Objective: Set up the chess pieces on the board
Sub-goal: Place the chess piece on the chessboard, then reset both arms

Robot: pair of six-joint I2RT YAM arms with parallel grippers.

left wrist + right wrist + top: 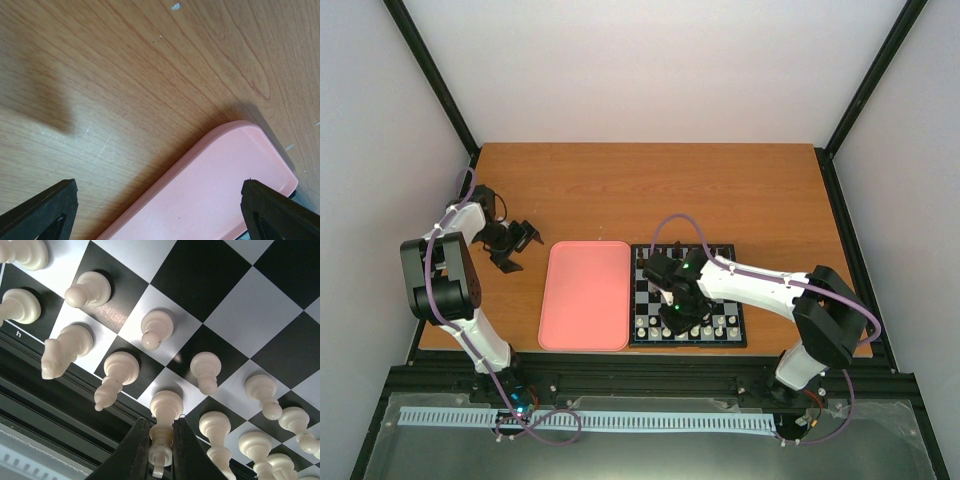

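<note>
My right gripper [161,452] is pinched narrow on the top of one cream-white piece [165,412]. Its base sits on a square in the row along the near edge of the board [740,341]. The board lies on the bench [620,190] towards its near right part, just beside the pink tray [585,295]. My left gripper [157,192] hangs wide with nothing in it, over bare wood by a corner of the tray.

The danger, as I judge it, lies in letting go. If the fingers [135,450] part unevenly or lift at a slant, the piece may lean with them and tip. It stands right at the rim, so a fall could carry it off the board. The bishop [117,375] and the piece on the other side [215,429] are close. A wide opening or a sideways exit could clip either and start a row of knocks.

By count there is one board, one tray and two grippers. Of the chess pieces [156,329] my wrist view shows at least thirteen, set in two rows, the held one among them. The rows run out of frame at one end, so I cannot give a full total. From above they are too small to count.
</note>
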